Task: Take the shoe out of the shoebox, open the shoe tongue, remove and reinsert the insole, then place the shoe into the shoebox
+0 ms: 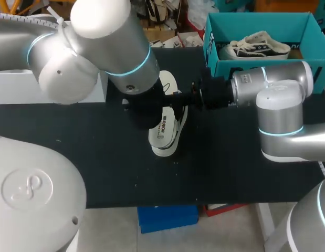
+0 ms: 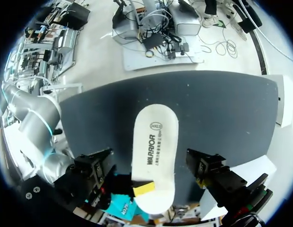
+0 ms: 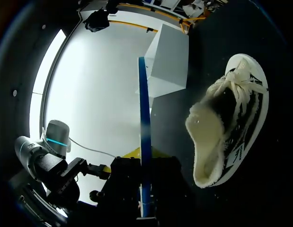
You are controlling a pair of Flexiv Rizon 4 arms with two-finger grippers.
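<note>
A white insole [image 2: 155, 142] with dark print hangs over the black table, its thin blue edge [image 3: 144, 132] standing between my right gripper's fingers. My right gripper [image 3: 145, 189] is shut on one end of it; one of its yellow fingertips [image 2: 144, 188] shows on that end. My left gripper [image 2: 151, 172] is open and sits right above the insole [image 1: 163, 130], one finger on each side and neither touching it. The black-and-white shoe [image 3: 231, 127] stands on its sole on the table below the insole, fleecy opening towards my right gripper [image 1: 184, 97].
The teal shoebox [image 1: 246, 68] stands at the back right with a second shoe [image 1: 254, 47] inside. A white box [image 1: 25, 86] sits at the table's left. My left arm [image 1: 99, 47] spans much of the table's back left.
</note>
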